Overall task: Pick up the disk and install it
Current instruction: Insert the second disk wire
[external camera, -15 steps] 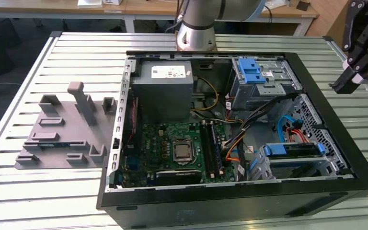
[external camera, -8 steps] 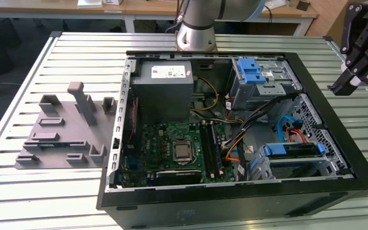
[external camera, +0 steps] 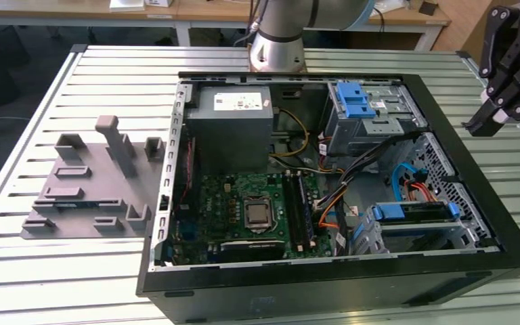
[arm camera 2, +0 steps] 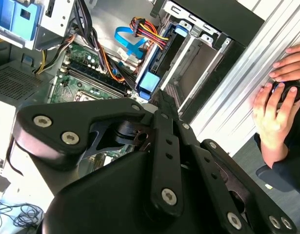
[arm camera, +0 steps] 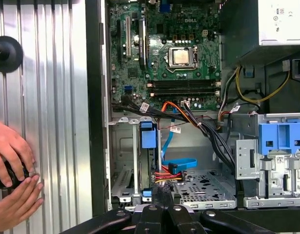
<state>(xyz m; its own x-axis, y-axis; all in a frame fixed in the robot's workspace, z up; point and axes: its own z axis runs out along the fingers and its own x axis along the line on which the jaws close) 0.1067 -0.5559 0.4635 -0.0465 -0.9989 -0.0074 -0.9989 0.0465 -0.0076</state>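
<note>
One bench [external camera: 34, 284] carries one open case [external camera: 332, 279]. One disk [external camera: 414, 211] is seated on edge in the bay at the case's near corner on the exterior view's right, its long axis running across that view. One claw [external camera: 479, 127] hangs above and outside that wall, beyond the disk, closed and empty. Two hands [arm camera: 10, 163] rest on the bench.

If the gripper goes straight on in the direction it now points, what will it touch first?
Probably the disk, at the blue end of its carrier: in both wrist views the gripper aims at it. Depth is unclear, so the cables beside it might come first.
</note>
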